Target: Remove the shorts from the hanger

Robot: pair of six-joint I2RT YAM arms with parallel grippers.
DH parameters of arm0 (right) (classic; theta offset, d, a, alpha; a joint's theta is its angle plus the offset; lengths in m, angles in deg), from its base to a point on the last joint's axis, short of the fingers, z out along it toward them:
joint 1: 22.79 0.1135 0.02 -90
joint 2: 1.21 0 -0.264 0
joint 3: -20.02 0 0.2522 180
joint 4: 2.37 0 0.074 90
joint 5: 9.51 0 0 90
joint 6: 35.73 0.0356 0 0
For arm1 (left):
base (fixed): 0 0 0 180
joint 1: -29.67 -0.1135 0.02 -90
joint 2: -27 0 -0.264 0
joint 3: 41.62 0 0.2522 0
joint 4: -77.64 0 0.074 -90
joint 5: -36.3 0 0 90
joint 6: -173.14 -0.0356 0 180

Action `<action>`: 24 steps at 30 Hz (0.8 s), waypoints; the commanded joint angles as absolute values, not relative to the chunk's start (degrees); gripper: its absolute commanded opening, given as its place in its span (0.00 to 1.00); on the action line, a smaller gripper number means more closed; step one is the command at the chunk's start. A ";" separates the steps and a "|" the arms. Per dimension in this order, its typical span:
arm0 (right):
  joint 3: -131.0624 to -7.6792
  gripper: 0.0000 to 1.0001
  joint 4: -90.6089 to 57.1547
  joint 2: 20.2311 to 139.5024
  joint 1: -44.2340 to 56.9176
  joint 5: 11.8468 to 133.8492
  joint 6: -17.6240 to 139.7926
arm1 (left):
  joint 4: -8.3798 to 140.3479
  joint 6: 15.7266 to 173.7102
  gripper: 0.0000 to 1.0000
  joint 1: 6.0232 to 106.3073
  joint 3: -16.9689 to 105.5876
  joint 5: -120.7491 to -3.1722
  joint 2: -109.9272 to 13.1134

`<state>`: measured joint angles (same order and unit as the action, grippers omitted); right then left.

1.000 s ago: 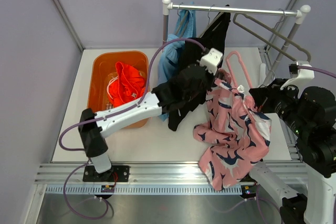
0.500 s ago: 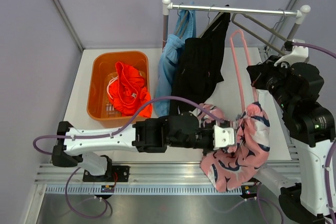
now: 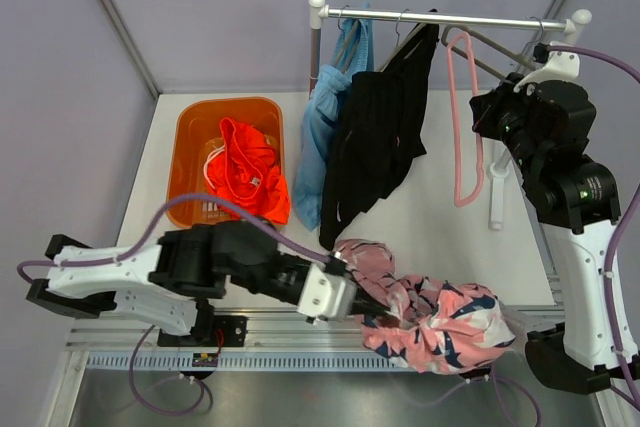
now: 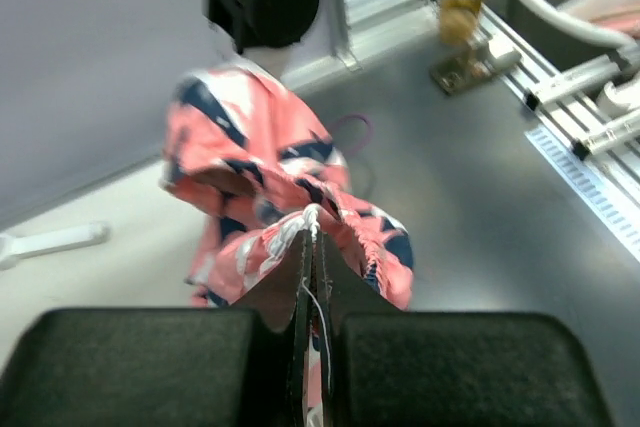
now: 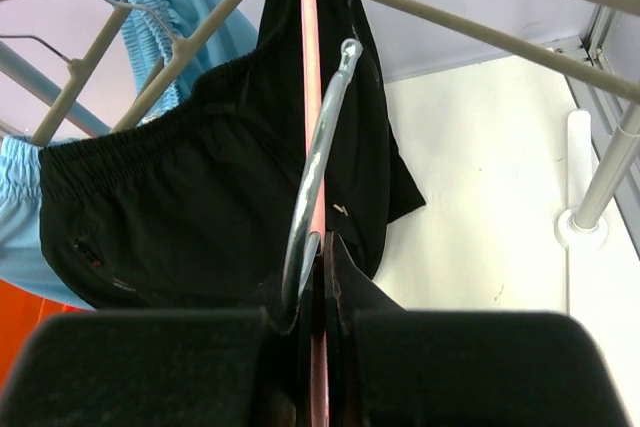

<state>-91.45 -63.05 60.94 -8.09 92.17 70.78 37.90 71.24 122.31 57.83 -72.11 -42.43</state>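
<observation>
Pale lilac walls close in a smooth white table (image 3: 440,217) with a ribbed aluminium rail (image 3: 270,335) along its near edge. Crumpled into a gathered bunch in the air above that edge and the rail hang the soft pink shorts with a navy-and-white print (image 3: 430,317), off the hanger. The left pincer (image 4: 312,247) is pressed together on a fold of their ruched waistband. High at the right, the right pincer (image 5: 320,257) is clamped on the thin pink plastic hanger (image 3: 462,127), whose curved silver wire hook (image 5: 325,127) rises from between the fingers. From the round metal bar (image 3: 450,19) with white knob ends hang the matte black shorts with an elastic waistband (image 3: 375,147) and the light blue shorts (image 3: 325,117), side by side and touching. The bright orange shorts (image 3: 245,167) sit bunched in the rectangular orange plastic basket (image 3: 190,147) with a slotted floor. A small pale mark near the black shorts' hem is too small to read.
</observation>
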 commanded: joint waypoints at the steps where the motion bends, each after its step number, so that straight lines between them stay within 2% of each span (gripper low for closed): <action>1: -95.43 0.00 -60.60 61.10 -7.67 93.50 71.14 | 45.07 72.77 0.00 122.21 56.78 -57.89 -34.98; 2: -95.25 0.00 -60.69 60.84 -7.75 93.06 71.41 | 45.33 72.42 0.00 122.21 57.39 -47.04 -34.18; 4: -94.20 0.00 -60.87 60.31 -7.76 92.88 71.32 | 45.60 70.06 0.00 122.21 62.36 -35.30 -33.29; 5: -93.93 0.00 -61.04 59.79 -7.76 93.06 71.32 | 45.95 68.39 0.00 122.21 64.58 -25.58 -33.47; 8: -93.49 0.00 -61.66 58.99 -7.76 93.06 71.14 | 55.85 56.37 0.00 121.43 71.95 -11.39 -34.26; 10: -94.37 0.00 -62.80 59.08 -7.76 93.06 71.06 | 70.86 41.54 0.00 120.64 75.48 -7.49 -36.19; 12: -95.25 0.00 -63.59 59.43 -7.67 92.79 70.88 | 86.45 26.64 0.00 118.97 81.19 -7.11 -38.03; 15: -96.30 0.00 -64.56 59.96 -7.67 92.18 70.88 | 92.25 18.30 0.00 113.62 93.63 -12.29 -43.47; 18: -96.57 0.00 -65.26 60.22 -7.76 91.21 70.97 | 100.06 14.16 0.00 104.75 97.64 -16.34 -47.70; 20: -96.04 0.00 -65.35 60.22 -7.67 90.95 70.97 | 99.13 16.15 0.00 97.22 96.78 -17.66 -48.06; 22: -95.26 0.00 -65.09 60.22 -7.76 90.86 70.97 | 99.48 23.43 0.00 91.31 90.12 -18.10 -47.10; 23: -95.08 0.00 -65.09 60.31 -7.76 90.69 70.97 | 98.52 27.20 0.00 84.40 87.57 -18.63 -46.48; 24: -95.07 0.00 -65.26 60.40 -7.76 90.51 70.97 | 94.59 37.33 0.00 80.33 85.19 -19.50 -45.17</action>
